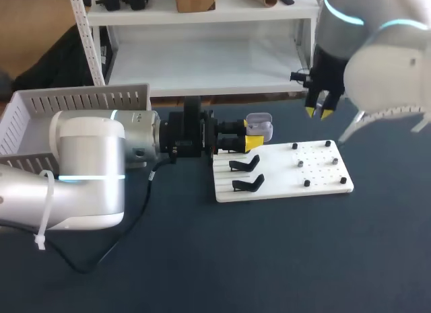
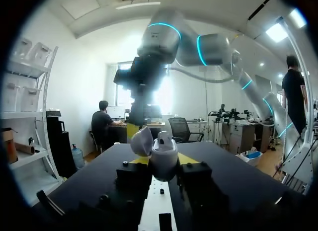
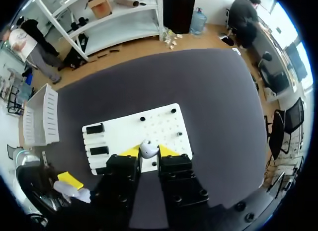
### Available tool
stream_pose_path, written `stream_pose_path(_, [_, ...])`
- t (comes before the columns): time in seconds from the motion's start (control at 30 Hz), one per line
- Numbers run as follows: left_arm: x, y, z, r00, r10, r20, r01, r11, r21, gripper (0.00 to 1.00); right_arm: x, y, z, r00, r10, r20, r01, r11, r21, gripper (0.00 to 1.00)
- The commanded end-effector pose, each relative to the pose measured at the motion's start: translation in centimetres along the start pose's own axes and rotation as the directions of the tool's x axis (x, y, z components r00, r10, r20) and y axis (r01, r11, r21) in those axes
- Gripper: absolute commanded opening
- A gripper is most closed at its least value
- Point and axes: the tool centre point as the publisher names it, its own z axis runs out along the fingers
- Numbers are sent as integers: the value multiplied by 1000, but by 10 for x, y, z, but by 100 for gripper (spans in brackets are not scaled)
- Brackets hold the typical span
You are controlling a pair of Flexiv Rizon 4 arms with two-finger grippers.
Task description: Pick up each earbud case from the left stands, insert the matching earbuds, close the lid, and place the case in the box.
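One earbud case [image 1: 260, 126] (lid open) held by left gripper [image 1: 254, 141] over board's [image 1: 283, 182] far-left corner; one earbud [image 3: 147, 149] pinched by right gripper [image 1: 318, 112]; three stands [image 1: 246, 165] at left edge.

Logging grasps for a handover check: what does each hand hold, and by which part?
Left hand: open pale grey earbud case, gripped by the sides of its lower body, lid up. Right hand: small white earbud, pinched by its sides.

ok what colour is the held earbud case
The earbud case is pale grey, clearest in left wrist view.
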Motion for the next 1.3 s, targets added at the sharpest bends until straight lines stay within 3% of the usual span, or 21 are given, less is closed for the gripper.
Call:
stream_pose_path(0.03, [1, 0, 0, 1000, 2, 3, -2, 1000, -2, 0, 10, 1, -49, 999, -40, 2, 40, 999, -2, 0])
stream_pose_path(0.23, [1, 0, 0, 1000, 2, 3, -2, 1000, -2, 0, 29, 19, -82, 989, -149, -1, 149, 989, -20, 0])
stream_pose_path(0.37, [1, 0, 0, 1000, 2, 3, -2, 1000, -2, 0, 44, 30, -93, 964, -258, -56, 258, 966, -16, 0])
stream_pose_path(0.57, [1, 0, 0, 1000, 2, 3, -2, 1000, -2, 0, 66, 40, -114, 943, -327, -61, 325, 945, -36, 0])
stream_pose_path(0.63, [1, 0, 0, 1000, 2, 3, -2, 1000, -2, 0, 73, 43, -119, 937, -347, -50, 344, 937, -58, 0])
stream_pose_path(0.87, [1, 0, 0, 1000, 2, 3, -2, 1000, -2, 0, 98, 61, -123, 892, -448, -53, 447, 894, -30, 0])
stream_pose_path(1.2, [1, 0, 0, 1000, 2, 3, -2, 1000, -2, 0, 118, 79, -132, 878, -475, -55, 471, 879, -75, 0])
stream_pose_path(1.3, [1, 0, 0, 1000, 2, 3, -2, 1000, -2, 0, 119, 82, -135, 884, -467, -13, 465, 883, -58, 0])
